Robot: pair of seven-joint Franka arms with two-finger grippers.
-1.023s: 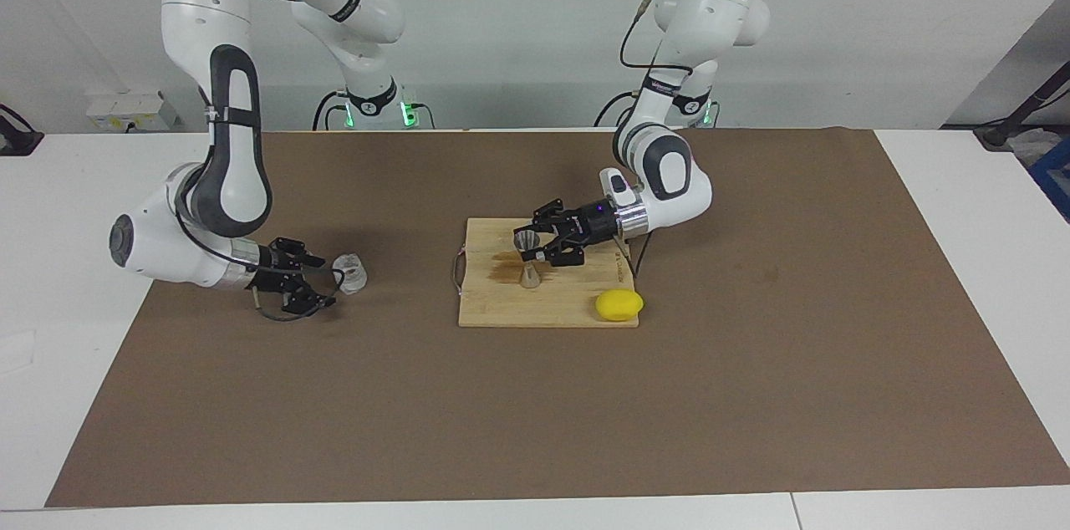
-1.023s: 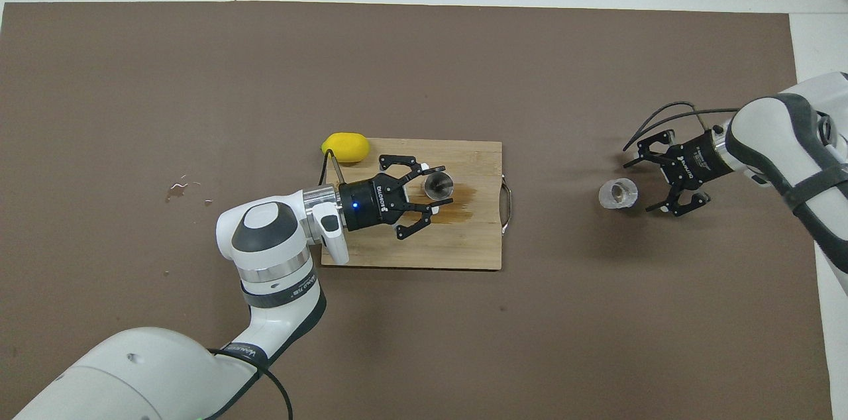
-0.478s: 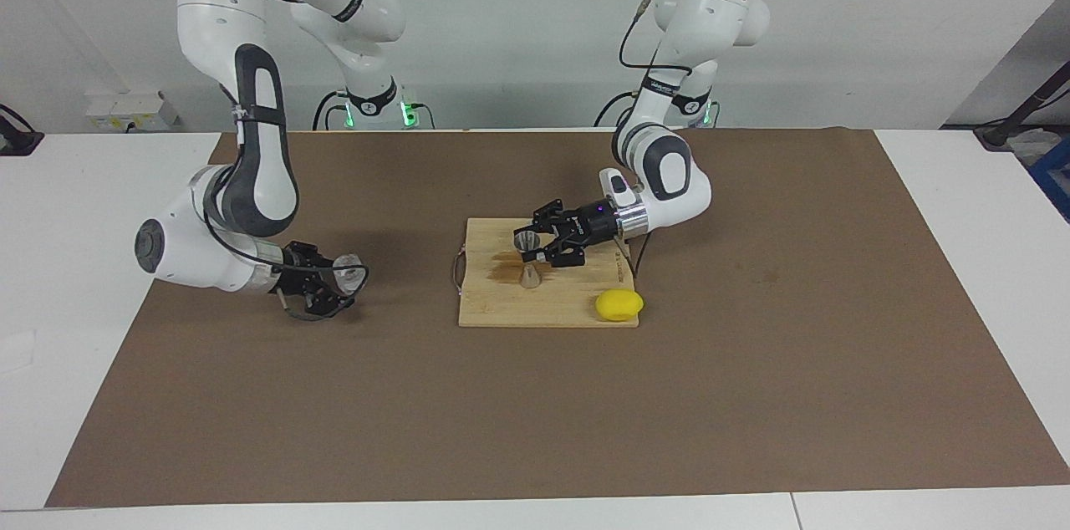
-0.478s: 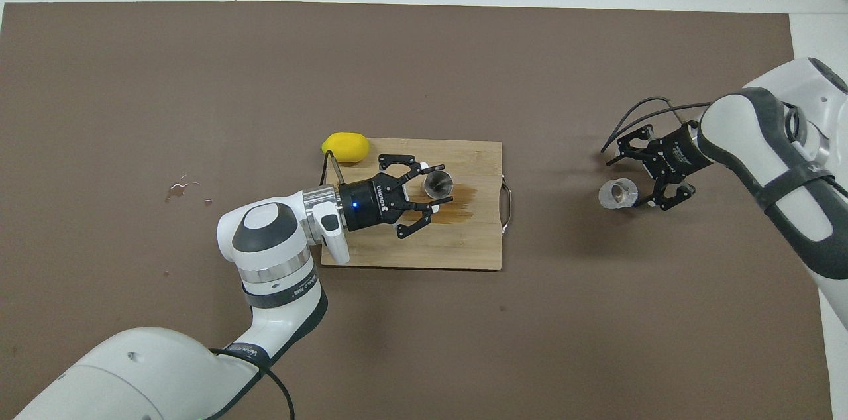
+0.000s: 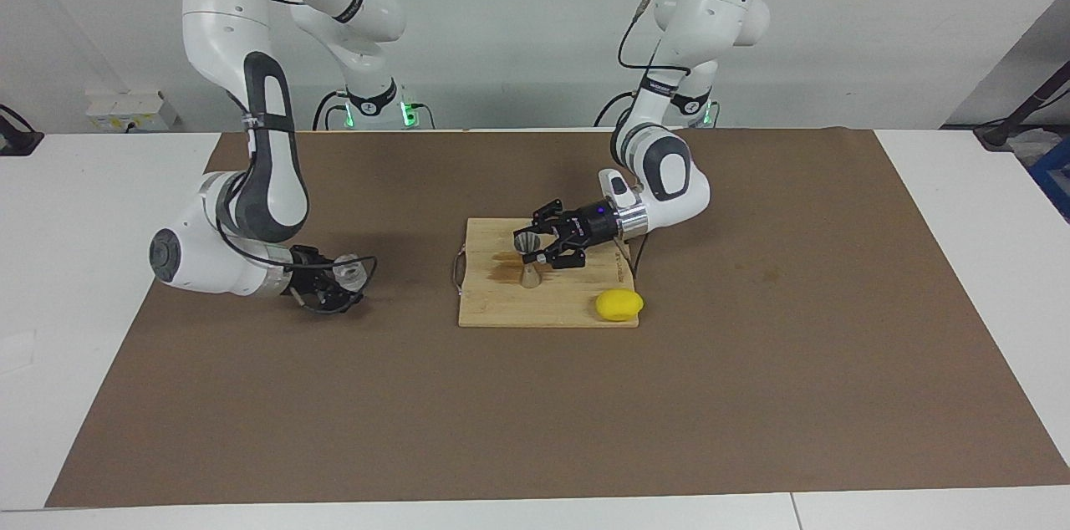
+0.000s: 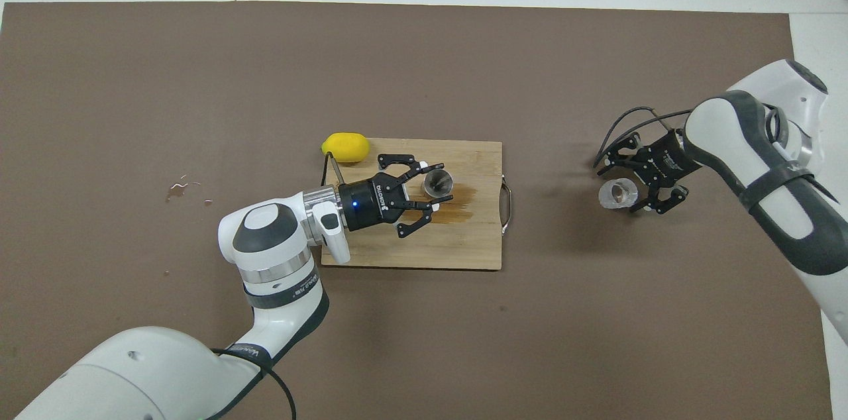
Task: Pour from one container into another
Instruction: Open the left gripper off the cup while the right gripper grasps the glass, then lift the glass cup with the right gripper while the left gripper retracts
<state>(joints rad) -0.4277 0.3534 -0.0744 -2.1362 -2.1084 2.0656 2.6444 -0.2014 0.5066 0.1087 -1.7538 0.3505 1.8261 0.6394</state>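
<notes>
Glass cup (image 6: 617,193) sits on the brown mat (image 6: 199,75) at the right of your overhead frame, at mid-height, and at the left of your facing frame. Your right tool (image 6: 629,183) is at it, fingers spread wide with the cup at their tips; you cannot tell from either view whether they touch the glass.

Your metal jigger (image 5: 527,259) stands upright on the wooden cutting board (image 5: 501,313) near the centre of both frames, over a dark wet stain (image 6: 457,203) on the wood. Your left tool (image 6: 434,191) reaches along the board and is clamped narrow on the jigger's upper cone.

You also have a lemon (image 6: 345,146) at the board's corner; it shows at the upper left of the board in the overhead frame and at its lower right in the facing frame. The white desk (image 5: 67,179) shows around the mat.
</notes>
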